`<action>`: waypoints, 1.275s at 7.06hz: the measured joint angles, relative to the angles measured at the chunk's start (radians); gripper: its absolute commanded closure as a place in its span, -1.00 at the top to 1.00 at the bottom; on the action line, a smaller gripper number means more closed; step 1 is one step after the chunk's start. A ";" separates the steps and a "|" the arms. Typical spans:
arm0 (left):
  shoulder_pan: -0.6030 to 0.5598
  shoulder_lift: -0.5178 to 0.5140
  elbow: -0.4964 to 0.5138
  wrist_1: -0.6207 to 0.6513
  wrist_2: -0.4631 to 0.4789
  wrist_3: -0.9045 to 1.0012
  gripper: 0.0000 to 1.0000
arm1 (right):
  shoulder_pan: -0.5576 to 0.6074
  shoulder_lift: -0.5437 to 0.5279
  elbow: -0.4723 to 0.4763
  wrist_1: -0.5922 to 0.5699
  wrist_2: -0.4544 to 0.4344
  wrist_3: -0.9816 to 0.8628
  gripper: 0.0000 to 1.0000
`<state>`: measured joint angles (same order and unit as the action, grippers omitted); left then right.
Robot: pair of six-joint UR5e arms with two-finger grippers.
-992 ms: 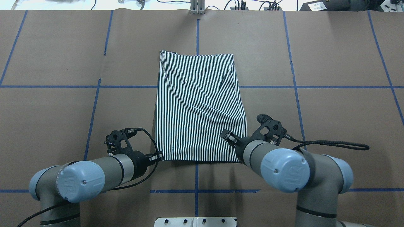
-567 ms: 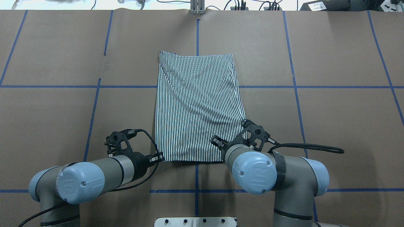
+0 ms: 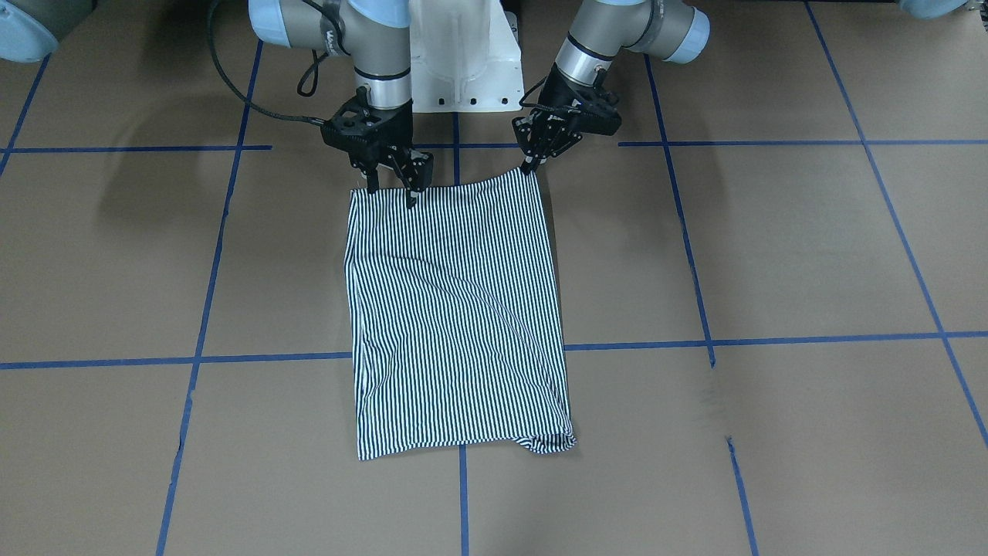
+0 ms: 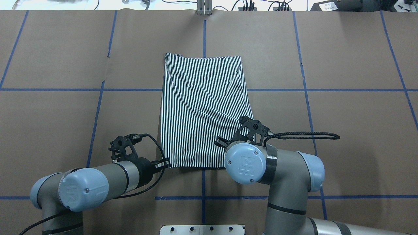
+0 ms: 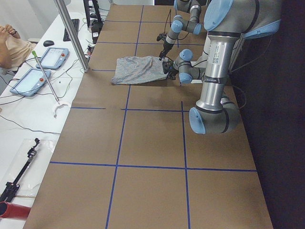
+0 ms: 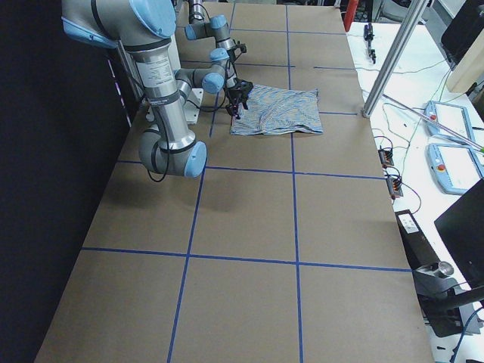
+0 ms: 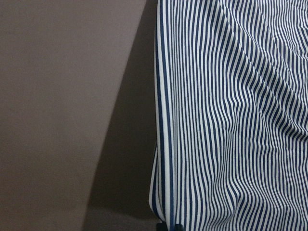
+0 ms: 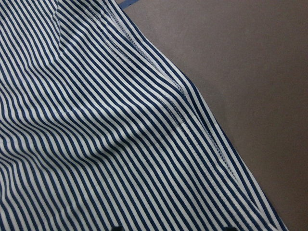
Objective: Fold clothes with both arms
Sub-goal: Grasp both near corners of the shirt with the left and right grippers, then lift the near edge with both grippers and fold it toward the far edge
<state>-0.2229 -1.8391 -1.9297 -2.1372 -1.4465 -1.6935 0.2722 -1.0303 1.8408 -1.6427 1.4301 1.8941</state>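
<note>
Mid-fold: the navy-and-white striped shirt (image 4: 204,107) lies as a long rectangle on the brown paper-covered counter (image 4: 343,130); your black left gripper (image 3: 531,164) pinches one near hem corner, the black right gripper (image 3: 392,188) straddles the other, fingers apart, so you likely close it next, then lift both.

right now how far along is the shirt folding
Done: the polo shirt lies as a narrow rectangle, with sleeves and collar out of sight. In hand: the left gripper is pinched on one corner of the edge nearest the robot, and the right gripper is open over the other, not yet gripping. Left: closing the right gripper, then probably carrying that edge over to the far end.
</note>
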 measured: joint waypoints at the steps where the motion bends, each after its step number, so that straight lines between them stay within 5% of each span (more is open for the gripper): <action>1: 0.001 0.000 0.000 -0.001 0.000 0.000 -1.00 | 0.002 0.011 -0.022 0.000 0.011 -0.011 0.37; 9: 0.008 -0.002 0.003 -0.001 0.000 -0.001 -1.00 | -0.003 0.021 -0.082 -0.002 0.050 -0.044 0.26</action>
<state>-0.2148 -1.8408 -1.9267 -2.1384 -1.4465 -1.6950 0.2689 -1.0095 1.7593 -1.6446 1.4802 1.8500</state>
